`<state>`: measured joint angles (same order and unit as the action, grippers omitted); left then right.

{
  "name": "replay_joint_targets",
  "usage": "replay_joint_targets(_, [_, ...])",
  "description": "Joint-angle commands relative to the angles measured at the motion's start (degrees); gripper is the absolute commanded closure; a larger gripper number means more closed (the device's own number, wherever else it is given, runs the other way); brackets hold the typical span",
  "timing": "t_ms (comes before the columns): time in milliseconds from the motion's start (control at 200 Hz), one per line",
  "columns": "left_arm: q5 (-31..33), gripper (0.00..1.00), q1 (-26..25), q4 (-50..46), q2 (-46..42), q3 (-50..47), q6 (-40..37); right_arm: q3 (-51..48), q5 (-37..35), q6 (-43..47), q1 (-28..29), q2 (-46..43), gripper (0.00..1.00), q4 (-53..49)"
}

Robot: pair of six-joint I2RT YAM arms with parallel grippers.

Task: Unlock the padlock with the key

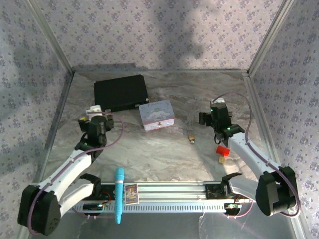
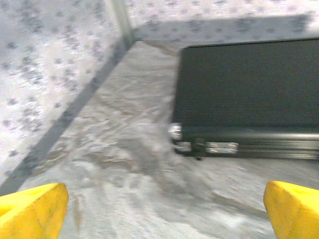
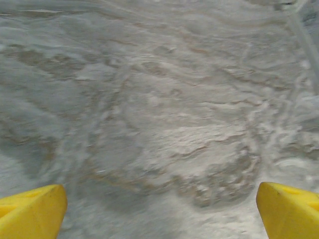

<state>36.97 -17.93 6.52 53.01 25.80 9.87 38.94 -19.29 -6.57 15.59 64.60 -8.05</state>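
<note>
Found padlock [image 1: 192,140] loose on table [image 1: 149,159], between tin [image 1: 157,114] and right arm, touched by nothing. Logged left gripper [image 2: 159,214] spread wide facing black case [image 2: 249,99]; right gripper [image 3: 159,214] likewise wide over bare tabletop.

Soft light; shadows across the back wall [image 1: 164,35]; wrist views blurred.
</note>
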Motion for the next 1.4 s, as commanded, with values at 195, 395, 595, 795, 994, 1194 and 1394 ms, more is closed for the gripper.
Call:
replay_joint_targets(195, [-7.7, 0.0, 10.36, 23.76, 18.17, -0.91, -4.49, -14.19, 7.59, 3.18, -16.64, 3.54, 0.02, 32.17])
replay_joint_targets(395, [-21.7, 0.0, 15.93, 27.55, 23.9, 0.63, -7.34, -18.65, 10.0, 6.35, -16.62, 11.05, 0.02, 48.29])
replay_joint_targets(595, [-27.92, 0.0, 17.9, 42.87, 30.99, -5.48, -6.92, -18.58, 11.01, 7.17, -16.2, 22.89, 0.01, 58.12])
replay_joint_targets(795, [-30.11, 0.0, 17.93, 42.68, 35.61, -2.75, -7.79, -16.8, 12.1, 7.34, -16.53, 22.56, 0.01, 54.26])
replay_joint_targets(994, [-30.99, 0.0, 18.41, 40.31, 34.91, -2.23, -7.58, -16.57, 12.25, 7.43, -16.55, 22.44, 0.01, 53.71])
replay_joint_targets(1194, [-30.29, 0.0, 18.07, 40.54, 34.98, -2.33, -7.8, -16.46, 12.59, 7.38, -16.61, 22.51, 0.01, 53.39])
replay_joint_targets(1394, [-30.36, 0.0, 18.07, 40.59, 34.93, -2.34, -7.76, -16.44, 13.31, 7.56, -16.8, 22.51, 0.01, 53.33])
